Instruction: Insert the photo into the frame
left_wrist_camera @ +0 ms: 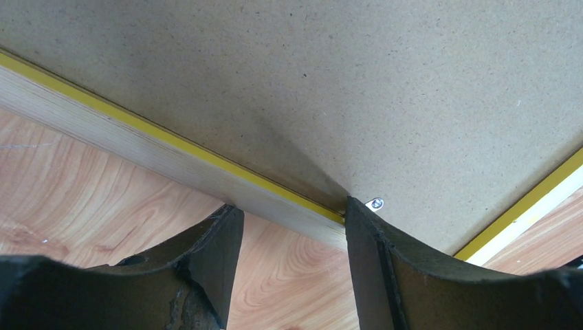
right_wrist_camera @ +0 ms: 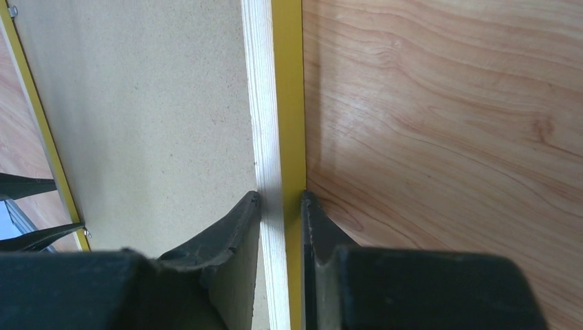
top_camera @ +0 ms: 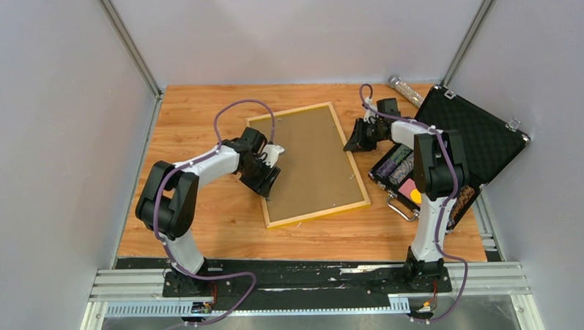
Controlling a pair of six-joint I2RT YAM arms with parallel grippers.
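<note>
top view, frame: the frame [top_camera: 311, 164] is lying back up on the table [top_camera: 199, 109], showing its brown board inside a thin yellow rim.
top view, photo: the photo is not showing anywhere; I cannot tell whether it is sitting under the board.
top view, arms: the left gripper [top_camera: 270, 182] is working at the frame's left long edge and the right gripper [top_camera: 356, 139] at its right long edge. An open black case [top_camera: 486, 140] is lying to the frame's right.
left wrist, jaws: they are standing fairly wide, straddling the rail [left_wrist_camera: 137, 130]. One finger is sitting outside the frame and the other on the board beside a small metal clip [left_wrist_camera: 375, 203]. They are not squeezing.
left wrist, surfaces: the board is looking matte, speckled and fibrous. The rail's side is showing pale bare wood under a yellow strip.
right wrist, jaws: they are pinching the rail narrowly, both fingers touching it.
right wrist, risk: the rail is thin and smooth, so lifting by one edge is likely risking a slip or a twist. A pad pushing near the clip could be jamming the board rather than freeing it.
</note>
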